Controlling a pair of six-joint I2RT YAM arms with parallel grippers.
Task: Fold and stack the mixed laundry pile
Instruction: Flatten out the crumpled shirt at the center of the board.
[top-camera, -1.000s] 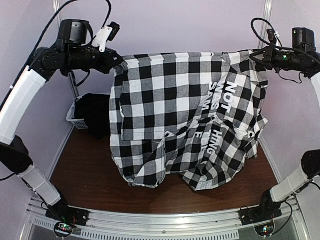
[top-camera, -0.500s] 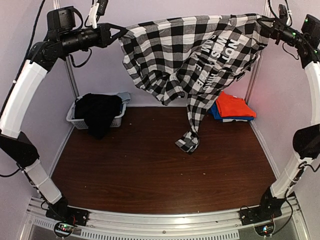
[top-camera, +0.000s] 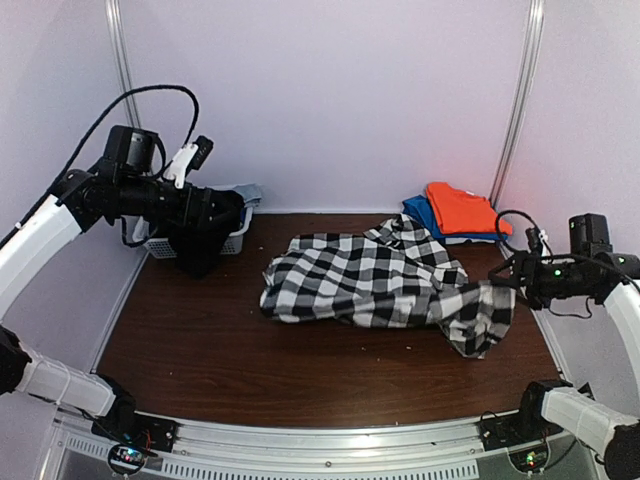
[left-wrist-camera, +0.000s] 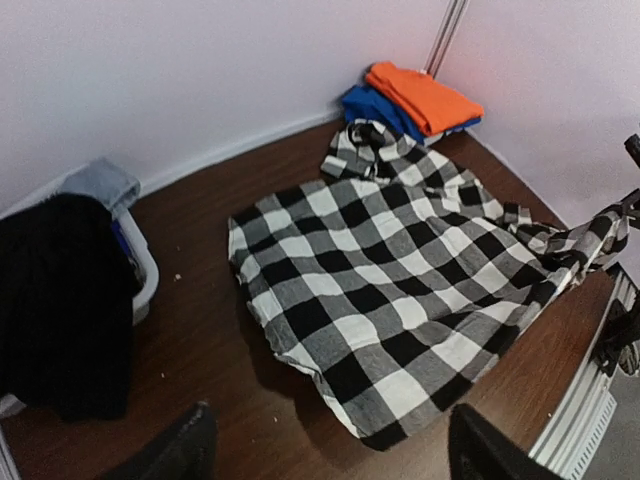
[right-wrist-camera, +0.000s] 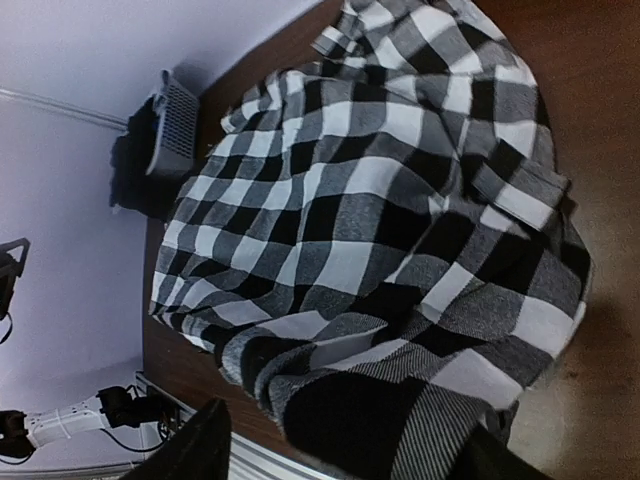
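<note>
The checked shirt (top-camera: 370, 285) lies rumpled on the table (top-camera: 200, 340) away from the left pincer (left-wrist-camera: 330, 428), open and empty, with its corner bunched at the right pincer (right-wrist-camera: 345, 440), whose jaws stand apart, unclamped; spreading looks done, so folding next needs a grip on an edge.

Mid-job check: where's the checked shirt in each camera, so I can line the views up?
Top external: the shirt lies spread on the table, centre to right.
Left wrist: the shirt fills the centre and right of the picture.
Right wrist: the shirt fills most of the picture.
Shared landmark: the white basket, far left in top external, left edge in left wrist, upper left in right wrist.
</note>
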